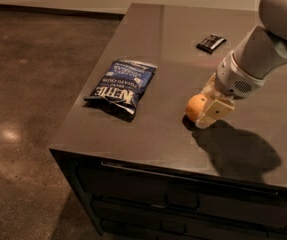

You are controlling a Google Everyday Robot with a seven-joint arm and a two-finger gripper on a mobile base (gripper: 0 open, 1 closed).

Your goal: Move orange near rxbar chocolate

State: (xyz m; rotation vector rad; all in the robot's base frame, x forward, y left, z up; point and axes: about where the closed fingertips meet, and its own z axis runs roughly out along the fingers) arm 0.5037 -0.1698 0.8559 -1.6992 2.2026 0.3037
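The orange [194,106] sits on the dark tabletop [148,134] near the front middle. My gripper [209,109] is low at the orange's right side, pressed against it and covering its right part. The white arm reaches in from the upper right. The rxbar chocolate [211,42], a small black bar with pale lettering, lies flat at the back of the table, well beyond the orange and the gripper.
A blue Kettle chip bag [121,86] lies to the left of the orange, near the table's left edge. The table's front edge runs just below the gripper, with drawers [183,204] under it. Bare floor lies to the left.
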